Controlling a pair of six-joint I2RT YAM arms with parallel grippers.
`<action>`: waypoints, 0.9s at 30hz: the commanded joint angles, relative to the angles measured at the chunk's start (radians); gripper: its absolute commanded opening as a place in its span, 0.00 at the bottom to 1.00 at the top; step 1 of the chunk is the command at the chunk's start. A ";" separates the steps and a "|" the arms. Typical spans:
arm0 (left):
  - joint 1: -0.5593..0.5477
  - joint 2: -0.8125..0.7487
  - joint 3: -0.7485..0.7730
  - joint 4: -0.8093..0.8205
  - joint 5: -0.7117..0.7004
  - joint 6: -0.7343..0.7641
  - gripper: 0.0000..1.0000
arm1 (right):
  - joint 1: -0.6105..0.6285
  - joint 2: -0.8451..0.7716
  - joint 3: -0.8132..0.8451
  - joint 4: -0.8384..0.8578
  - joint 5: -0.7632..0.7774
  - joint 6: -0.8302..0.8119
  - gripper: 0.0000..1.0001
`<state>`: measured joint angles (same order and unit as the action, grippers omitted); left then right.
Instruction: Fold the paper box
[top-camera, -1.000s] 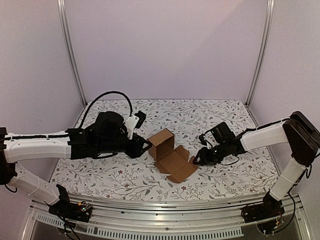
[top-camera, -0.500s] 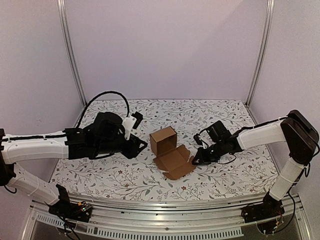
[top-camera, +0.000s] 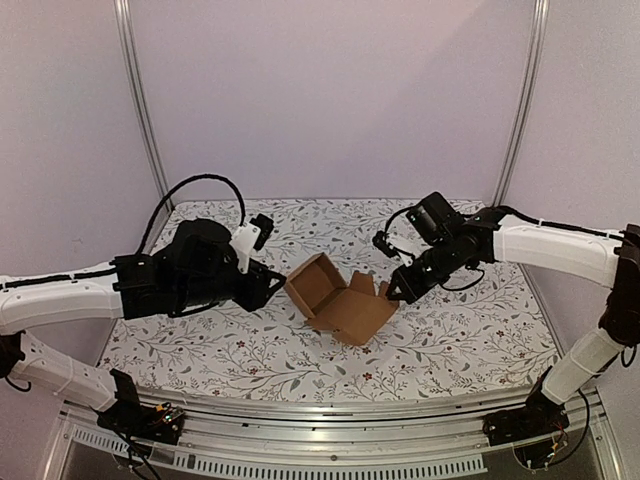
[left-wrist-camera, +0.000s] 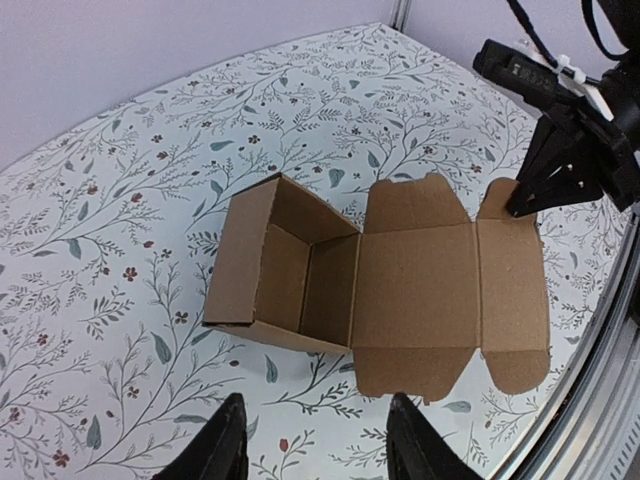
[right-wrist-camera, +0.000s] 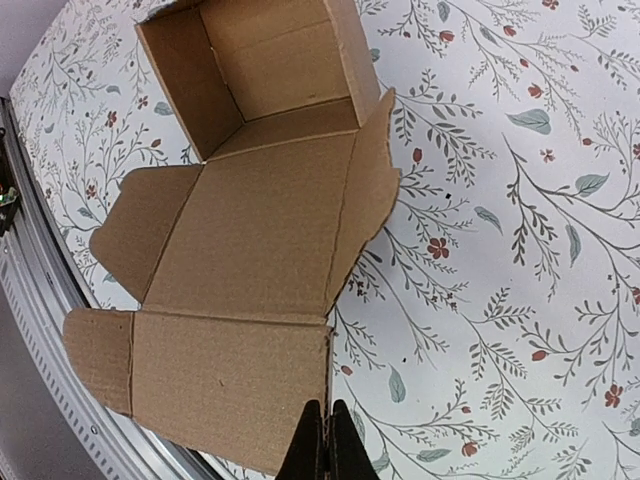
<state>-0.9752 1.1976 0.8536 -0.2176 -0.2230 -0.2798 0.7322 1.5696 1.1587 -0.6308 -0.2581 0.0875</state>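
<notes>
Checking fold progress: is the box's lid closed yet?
No, the paper box stands open, its lid laid back away from the cavity.

Left arm (top-camera: 60, 300) enters from the frame's left edge; left gripper (top-camera: 272, 285) centre-left, fingers (left-wrist-camera: 222, 445) parted. Right arm (top-camera: 550, 245) reaches from right; right gripper (top-camera: 393, 293) angled down, jaws closed.

paper box (left-wrist-camera: 400, 290): plain brown cardboard
worktop (left-wrist-camera: 130, 200), beneath both claws: white, grey-green leafy sprigs, small red flowers
left claw (left-wrist-camera: 315, 445): black
right claw (right-wrist-camera: 325, 440): black
arms (top-camera: 550, 245): white shells, black joints
walls (top-camera: 330, 100): pale lilac
</notes>
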 joint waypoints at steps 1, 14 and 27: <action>-0.003 -0.028 0.022 -0.023 -0.023 0.020 0.46 | 0.061 -0.051 0.127 -0.303 0.160 -0.227 0.00; -0.003 0.051 0.091 0.059 0.103 0.029 0.47 | 0.227 -0.014 0.419 -0.744 0.446 -0.583 0.00; -0.001 0.315 0.178 0.168 0.291 0.010 0.46 | 0.295 0.126 0.644 -0.982 0.591 -0.690 0.00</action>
<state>-0.9752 1.4387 0.9764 -0.0895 -0.0143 -0.2672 1.0100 1.6814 1.7317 -1.3319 0.2855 -0.5636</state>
